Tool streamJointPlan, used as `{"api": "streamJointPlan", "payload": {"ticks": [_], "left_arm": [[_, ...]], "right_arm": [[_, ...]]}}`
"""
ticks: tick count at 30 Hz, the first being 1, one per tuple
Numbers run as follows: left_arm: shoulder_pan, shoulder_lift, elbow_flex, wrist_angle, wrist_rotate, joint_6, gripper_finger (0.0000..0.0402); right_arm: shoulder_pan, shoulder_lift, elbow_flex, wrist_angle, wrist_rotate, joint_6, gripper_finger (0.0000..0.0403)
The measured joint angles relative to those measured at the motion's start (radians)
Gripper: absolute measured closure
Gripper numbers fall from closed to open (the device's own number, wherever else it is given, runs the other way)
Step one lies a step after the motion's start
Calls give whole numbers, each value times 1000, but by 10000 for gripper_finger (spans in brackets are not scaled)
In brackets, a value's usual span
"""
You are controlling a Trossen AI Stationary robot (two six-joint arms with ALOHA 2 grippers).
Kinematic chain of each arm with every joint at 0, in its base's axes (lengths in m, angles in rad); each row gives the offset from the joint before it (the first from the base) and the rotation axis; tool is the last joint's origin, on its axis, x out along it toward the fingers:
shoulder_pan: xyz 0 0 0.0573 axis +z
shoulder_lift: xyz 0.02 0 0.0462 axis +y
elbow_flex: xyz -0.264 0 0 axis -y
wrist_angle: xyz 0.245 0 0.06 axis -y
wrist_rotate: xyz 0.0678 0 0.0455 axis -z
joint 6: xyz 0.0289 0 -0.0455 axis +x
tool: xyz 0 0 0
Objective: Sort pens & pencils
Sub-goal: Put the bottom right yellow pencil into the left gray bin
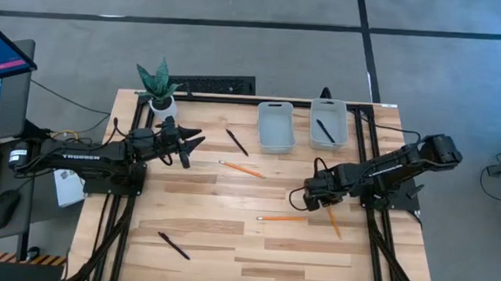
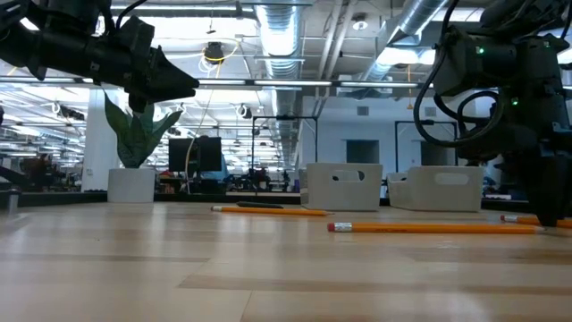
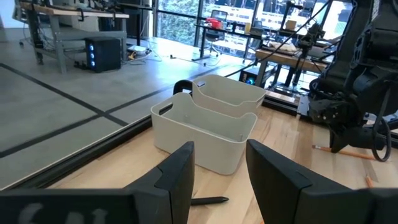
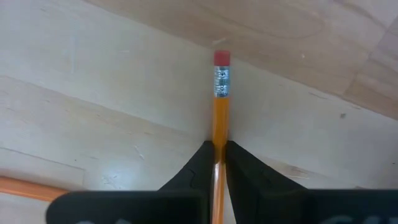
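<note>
The right gripper point(image 4: 216, 163) is shown with jaws clamped on a pencil point(image 4: 220, 106) lying on the surface point(image 4: 93, 81), eraser end ahead. Light, stiff and slim, it is best pinched mid-shaft. The left gripper's point(image 3: 216, 171) jaws stand apart.

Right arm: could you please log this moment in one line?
right pincer shut on pencil | on table | left pincer idle, open

High view looks straight down on the tabletop point(image 1: 227, 244); low view looks level across it; both share the two bins point(image 1: 276, 126). Wrist views sit close.
</note>
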Motion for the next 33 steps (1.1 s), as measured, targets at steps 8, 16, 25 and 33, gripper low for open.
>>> {"api": "streamJointPlan", "payload": {"ticks": [8, 16, 25, 33], "left_arm": [[0, 0, 0, 0, 0, 0, 266], [0, 0, 0, 0, 0, 0, 266], [0, 0, 0, 0, 0, 0, 266], [0, 0, 0, 0, 0, 0, 266]], "right_arm": [[0, 0, 0, 0, 0, 0, 350], [0, 0, 0, 1, 0, 0, 350], [0, 5, 31, 0, 5, -46, 350], [0, 3, 63, 18, 8, -54, 350]]}}
